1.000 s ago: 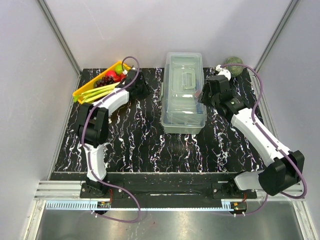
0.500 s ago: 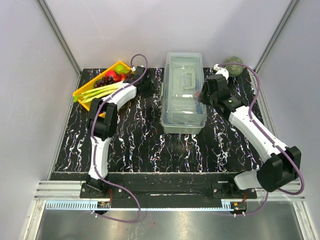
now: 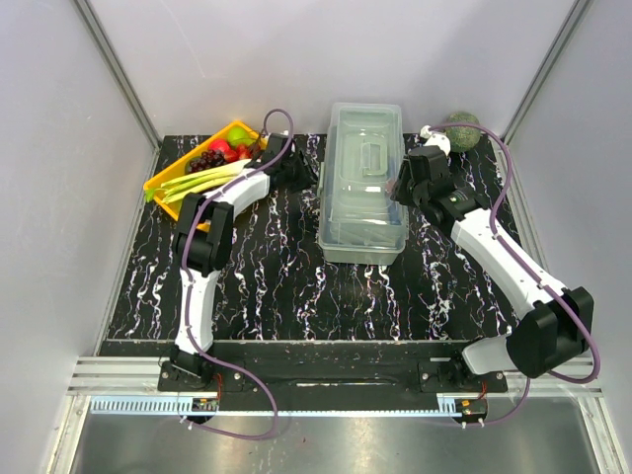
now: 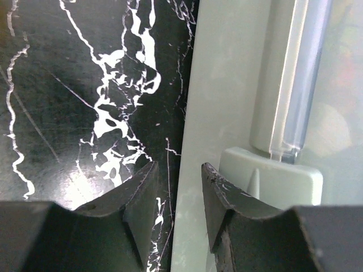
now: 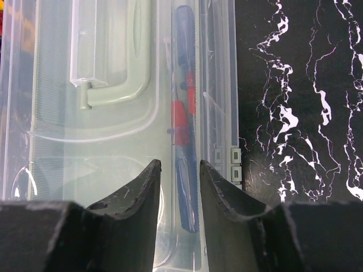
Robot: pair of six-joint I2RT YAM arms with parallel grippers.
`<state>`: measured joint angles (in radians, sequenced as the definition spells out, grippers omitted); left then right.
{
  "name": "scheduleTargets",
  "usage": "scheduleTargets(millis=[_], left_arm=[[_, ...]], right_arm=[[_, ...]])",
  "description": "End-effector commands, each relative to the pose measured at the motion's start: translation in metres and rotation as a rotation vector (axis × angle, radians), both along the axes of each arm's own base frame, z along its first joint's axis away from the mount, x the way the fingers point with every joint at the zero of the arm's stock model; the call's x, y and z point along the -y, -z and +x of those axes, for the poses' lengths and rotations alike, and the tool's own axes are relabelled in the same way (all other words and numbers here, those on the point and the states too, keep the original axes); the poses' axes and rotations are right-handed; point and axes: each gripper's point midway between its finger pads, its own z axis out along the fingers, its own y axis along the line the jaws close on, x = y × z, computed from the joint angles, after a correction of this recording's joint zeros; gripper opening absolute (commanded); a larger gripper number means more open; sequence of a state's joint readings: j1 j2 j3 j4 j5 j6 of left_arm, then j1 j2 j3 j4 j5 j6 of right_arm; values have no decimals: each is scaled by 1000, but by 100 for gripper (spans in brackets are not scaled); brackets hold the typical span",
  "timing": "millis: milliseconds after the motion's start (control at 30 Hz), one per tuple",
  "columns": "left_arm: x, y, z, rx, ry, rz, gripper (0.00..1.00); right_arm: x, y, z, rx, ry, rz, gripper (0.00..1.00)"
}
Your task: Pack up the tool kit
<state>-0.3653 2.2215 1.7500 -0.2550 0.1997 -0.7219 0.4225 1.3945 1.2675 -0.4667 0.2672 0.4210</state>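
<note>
The tool kit (image 3: 363,202), a pale grey-green box, stands in the middle of the table with its clear lid down. My left gripper (image 3: 304,174) is at its left side, and in the left wrist view its fingers (image 4: 139,195) straddle the box's pale wall (image 4: 218,85), narrowly apart, with nothing pinched. My right gripper (image 3: 403,186) is over the lid's right edge. Its fingers (image 5: 144,192) are a little apart above the lid (image 5: 108,147). A blue and red screwdriver (image 5: 184,113) shows through the lid between them, and the lid's handle (image 5: 122,73) lies to the left.
A yellow tray (image 3: 158,186) of fruit and vegetables sits at the back left, close behind the left arm. A round green object (image 3: 460,129) lies at the back right corner. Grey walls close in the black marbled table (image 3: 276,286) on three sides.
My left arm has stretched rightwards from beside the yellow tray to the tool kit's left side. Both grippers' fingers have narrowed somewhat. The right arm has barely moved.
</note>
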Motion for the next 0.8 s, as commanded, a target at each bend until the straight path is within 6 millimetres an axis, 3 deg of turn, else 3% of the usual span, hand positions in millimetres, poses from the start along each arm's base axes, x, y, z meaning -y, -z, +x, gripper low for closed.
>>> scheduleTargets(millis=[0, 167, 500, 633, 767], left_arm=[[53, -34, -5, 123, 171, -187, 41], [70, -49, -13, 184, 253, -292, 41], [79, -86, -26, 312, 308, -515, 43], [78, -84, -24, 310, 292, -497, 44], [57, -67, -15, 270, 186, -369, 44]], right_arm=[[0, 18, -4, -54, -33, -30, 38], [-2, 19, -5, -59, -43, -24, 37], [-4, 20, -5, -60, -55, -23, 36], [-4, 23, -5, -66, -65, -33, 35], [2, 14, -4, -42, -42, -47, 35]])
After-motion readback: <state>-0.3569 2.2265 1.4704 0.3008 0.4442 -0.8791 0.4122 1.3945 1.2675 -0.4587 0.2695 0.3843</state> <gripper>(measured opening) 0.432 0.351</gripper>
